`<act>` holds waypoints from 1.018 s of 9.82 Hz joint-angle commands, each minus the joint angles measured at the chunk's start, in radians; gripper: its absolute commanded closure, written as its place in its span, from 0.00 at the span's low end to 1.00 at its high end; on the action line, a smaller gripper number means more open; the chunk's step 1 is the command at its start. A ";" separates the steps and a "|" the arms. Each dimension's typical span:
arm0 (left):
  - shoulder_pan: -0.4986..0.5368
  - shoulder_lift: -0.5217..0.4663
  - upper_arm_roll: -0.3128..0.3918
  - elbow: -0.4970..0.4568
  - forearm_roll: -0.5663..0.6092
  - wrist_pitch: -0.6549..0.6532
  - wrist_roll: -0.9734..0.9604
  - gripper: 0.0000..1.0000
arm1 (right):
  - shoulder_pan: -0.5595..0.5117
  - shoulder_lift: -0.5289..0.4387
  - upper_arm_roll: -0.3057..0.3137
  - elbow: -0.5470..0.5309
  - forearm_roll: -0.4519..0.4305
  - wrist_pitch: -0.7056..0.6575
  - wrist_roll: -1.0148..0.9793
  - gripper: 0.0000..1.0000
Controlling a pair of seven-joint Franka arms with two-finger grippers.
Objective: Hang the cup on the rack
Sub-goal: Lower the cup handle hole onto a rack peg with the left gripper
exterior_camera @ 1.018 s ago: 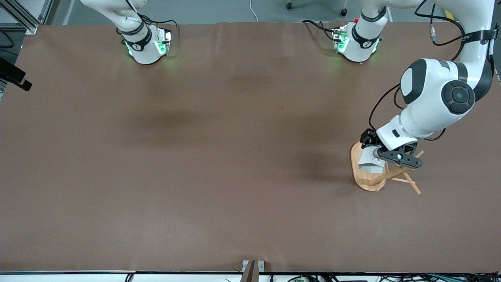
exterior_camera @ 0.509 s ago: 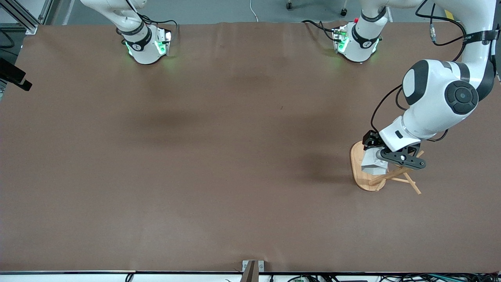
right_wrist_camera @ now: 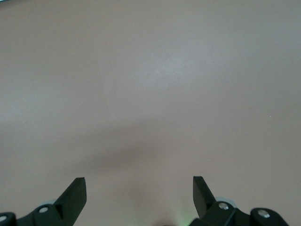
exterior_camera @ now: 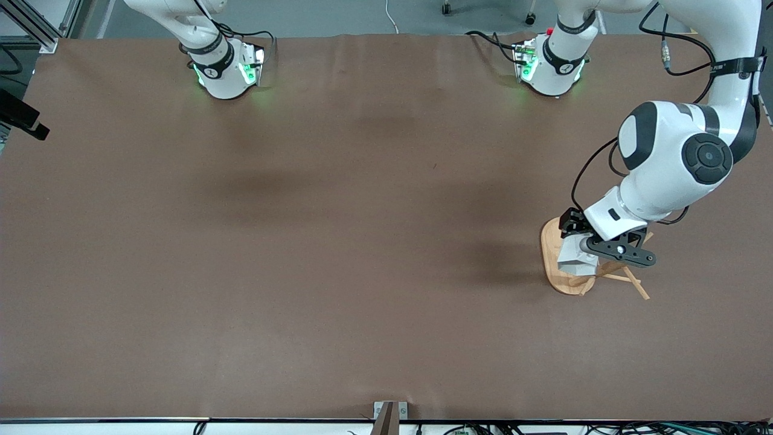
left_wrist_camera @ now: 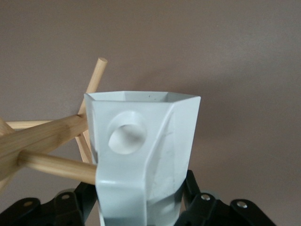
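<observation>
Cup [exterior_camera: 575, 258] first: it is sitting in the left gripper [exterior_camera: 581, 254], held up over the rack [exterior_camera: 564, 275] at the left arm's end of the table, and compared with a second ago it is edging in closer to the post. Back then it was hanging slightly farther out over the oval base; now it is tucking in against the pegs, and the arm's big wrist joint is shifting with it.

From the left wrist view, the fingers are clamping the cup [left_wrist_camera: 141, 150] by its lower body, black finger mounts on either side, rim pointing away from the camera. The handle tab's round hole [left_wrist_camera: 127, 134] is facing us, clear and empty. One peg [left_wrist_camera: 56, 165] is reaching the tab's edge just under that hole, and I can't tell whether it is touching or only passing alongside. Another peg [left_wrist_camera: 93, 84] is poking up past the rim.

So, by my reading, the hang is not done yet: the hole is lining up close to a peg, but nothing is threaded. A small correction looks needed to get the peg tip into that hole.

The right gripper [right_wrist_camera: 139, 188] is waiting, fingers spread wide, holding nothing, over bare table [right_wrist_camera: 150, 84].
</observation>
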 commanded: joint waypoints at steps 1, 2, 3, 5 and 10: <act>0.002 0.029 0.006 0.010 -0.014 0.004 0.024 0.87 | 0.001 0.003 0.002 0.010 -0.014 -0.005 -0.005 0.00; 0.002 0.028 0.012 0.010 -0.014 0.004 0.025 0.86 | 0.001 0.003 0.002 0.012 -0.013 -0.005 -0.005 0.00; 0.002 0.029 0.014 0.010 -0.014 0.004 0.025 0.81 | 0.001 0.003 0.002 0.012 -0.014 -0.005 -0.007 0.00; 0.002 0.030 0.017 0.010 -0.014 0.004 0.025 0.64 | 0.001 0.003 0.002 0.010 -0.013 -0.005 -0.005 0.00; 0.002 0.025 0.017 0.013 -0.014 0.000 0.022 0.00 | 0.005 0.005 0.003 -0.003 -0.007 0.039 -0.007 0.00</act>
